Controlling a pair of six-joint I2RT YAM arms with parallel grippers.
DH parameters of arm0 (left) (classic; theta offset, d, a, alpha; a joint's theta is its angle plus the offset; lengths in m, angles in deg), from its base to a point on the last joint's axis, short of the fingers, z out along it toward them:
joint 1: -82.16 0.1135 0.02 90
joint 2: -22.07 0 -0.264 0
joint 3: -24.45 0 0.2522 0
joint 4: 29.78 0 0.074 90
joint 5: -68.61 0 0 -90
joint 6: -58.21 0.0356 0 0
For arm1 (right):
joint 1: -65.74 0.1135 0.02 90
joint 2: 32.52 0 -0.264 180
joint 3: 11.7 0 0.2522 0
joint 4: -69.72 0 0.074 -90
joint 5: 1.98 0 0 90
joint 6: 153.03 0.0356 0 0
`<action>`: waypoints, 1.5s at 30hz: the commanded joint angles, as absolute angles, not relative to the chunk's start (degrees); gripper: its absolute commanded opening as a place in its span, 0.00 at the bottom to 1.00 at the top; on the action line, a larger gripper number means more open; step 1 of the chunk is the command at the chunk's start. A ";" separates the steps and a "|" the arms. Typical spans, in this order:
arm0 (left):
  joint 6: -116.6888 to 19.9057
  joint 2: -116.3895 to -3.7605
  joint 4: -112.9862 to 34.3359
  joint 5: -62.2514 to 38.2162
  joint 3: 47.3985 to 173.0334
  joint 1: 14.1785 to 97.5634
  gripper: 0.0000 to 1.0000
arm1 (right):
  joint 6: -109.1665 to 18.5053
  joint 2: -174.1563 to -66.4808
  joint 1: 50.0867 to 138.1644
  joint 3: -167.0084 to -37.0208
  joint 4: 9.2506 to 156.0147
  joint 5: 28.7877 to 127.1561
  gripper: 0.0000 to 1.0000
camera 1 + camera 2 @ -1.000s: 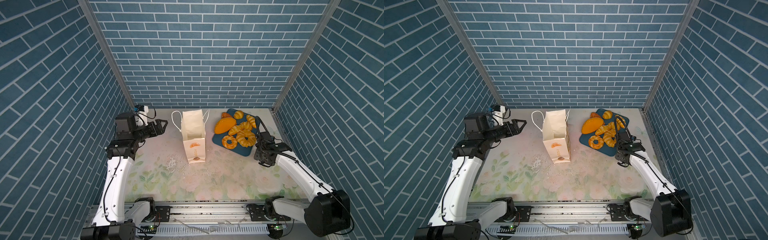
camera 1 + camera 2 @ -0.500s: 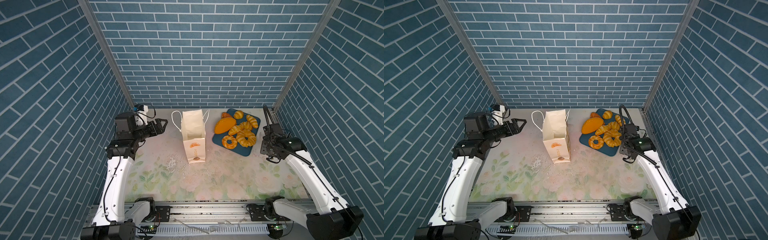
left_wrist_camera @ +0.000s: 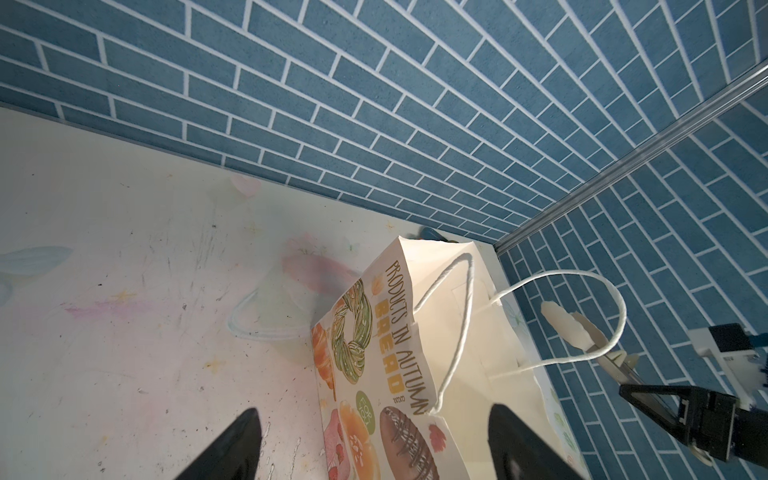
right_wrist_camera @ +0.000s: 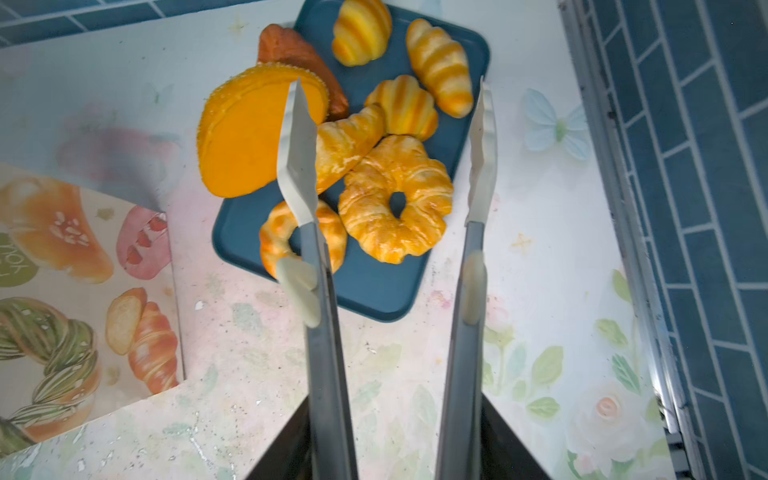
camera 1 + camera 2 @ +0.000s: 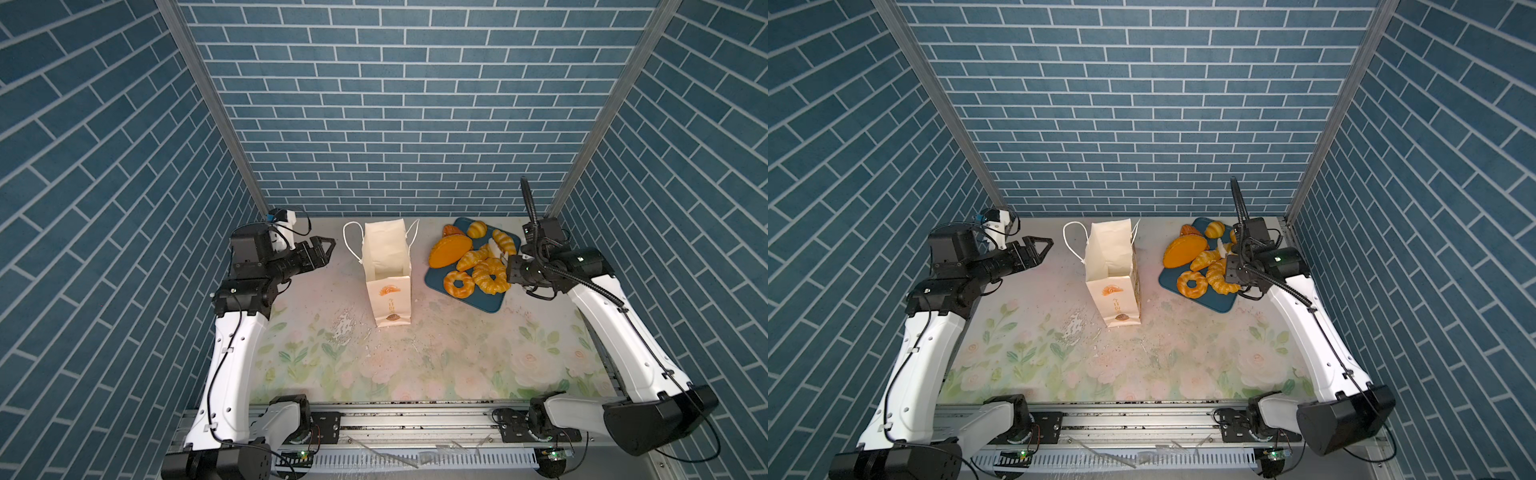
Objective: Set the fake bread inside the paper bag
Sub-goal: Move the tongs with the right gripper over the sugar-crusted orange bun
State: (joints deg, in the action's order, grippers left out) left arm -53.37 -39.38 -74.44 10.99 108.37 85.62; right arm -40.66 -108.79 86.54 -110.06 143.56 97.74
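**A:** Where is the bread?

**B:** All the bread [image 4: 365,137] I can see is heaped on the tray [image 4: 374,291], at the far right of the table [image 5: 415,353]. The loaf [image 4: 249,133] hangs over the tray's edge on the bag's side, and a brown pastry [image 4: 299,54] is tucked in behind it. Two rings [image 4: 415,232] lie at the end nearest my base. The croissants [image 4: 349,141] and shell buns [image 4: 361,31] are beyond them.

**A:** And the bag?

**B:** The bag [image 5: 390,291] stands upright on the table, just left of the tray and apart from it. Its mouth is open to the top.

**A:** What has your right gripper got?

**B:** My right gripper [image 4: 395,436] is closed on the tongs [image 4: 324,353], above the tray's right side. Their arms are sprung apart. In my right wrist view one blade [image 4: 297,153] crosses the loaf and a croissant, and the other is over bare table past the tray's outer edge. I cannot tell whether either blade touches any bread.

**A:** And the left?

**B:** My left gripper [image 5: 328,252] is spread wide with nothing in it. It hangs above the table to the left of the bag, apart from it, pointing toward it. In my left wrist view the bag's printed wide face and rim show between my two fingers [image 3: 232,453].
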 commanded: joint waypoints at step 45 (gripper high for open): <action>-49.90 -35.33 -78.28 7.62 109.15 85.94 0.87 | -56.46 -155.02 96.46 -148.22 144.22 97.13 0.49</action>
